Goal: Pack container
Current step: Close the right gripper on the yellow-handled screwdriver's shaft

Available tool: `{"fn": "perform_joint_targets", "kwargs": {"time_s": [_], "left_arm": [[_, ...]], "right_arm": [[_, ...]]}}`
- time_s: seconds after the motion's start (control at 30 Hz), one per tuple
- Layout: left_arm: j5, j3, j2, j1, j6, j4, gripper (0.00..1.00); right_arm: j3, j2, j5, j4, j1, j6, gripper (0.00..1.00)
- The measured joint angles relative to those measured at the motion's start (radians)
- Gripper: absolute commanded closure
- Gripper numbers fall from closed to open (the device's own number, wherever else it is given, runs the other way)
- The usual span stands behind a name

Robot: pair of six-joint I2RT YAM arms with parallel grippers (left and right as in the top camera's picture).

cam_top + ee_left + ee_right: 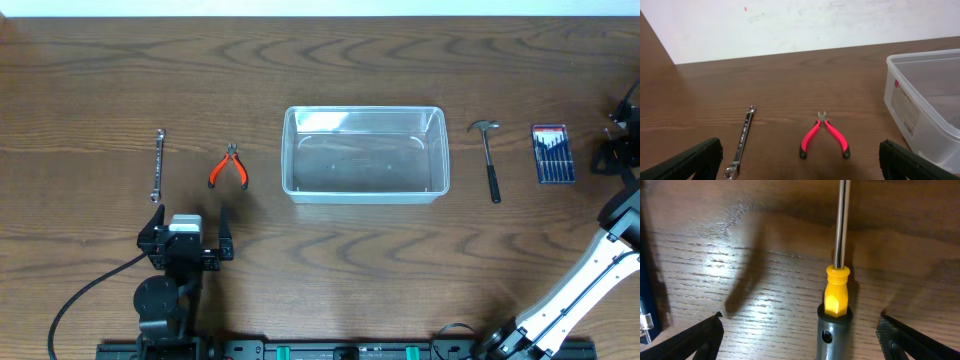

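Observation:
The clear plastic container (365, 155) stands empty at the table's middle; its left corner shows in the left wrist view (920, 107). My left gripper (190, 215) is open and empty, just in front of the red-handled pliers (228, 168) and the wrench (157, 165). In the left wrist view the gripper (800, 170) is wide open in front of the pliers (822, 135) and the wrench (742, 142). My right gripper (608, 155) is at the far right edge. In the right wrist view it (801, 317) is open around a screwdriver (836, 295) with a yellow and grey handle that lies on the table.
A hammer (490, 158) lies right of the container. A blue screwdriver set case (552, 153) lies further right, its edge at the left of the right wrist view (646, 280). A black cable (85, 300) runs from the left gripper.

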Motion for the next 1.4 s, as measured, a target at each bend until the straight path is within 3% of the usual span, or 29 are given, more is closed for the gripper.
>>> {"fn": "perform_joint_targets", "kwargs": {"time_s": [0.4,1.3,1.4], "left_arm": [[0.000,0.000,0.000,0.000,0.000,0.000,0.02],[0.000,0.000,0.000,0.000,0.000,0.000,0.02],[0.000,0.000,0.000,0.000,0.000,0.000,0.02]], "right_arm": [[0.000,0.000,0.128,0.039,0.000,0.034,0.01],[0.000,0.000,0.021,0.049,0.000,0.037,0.01],[0.000,0.000,0.021,0.049,0.000,0.038,0.17]]}}
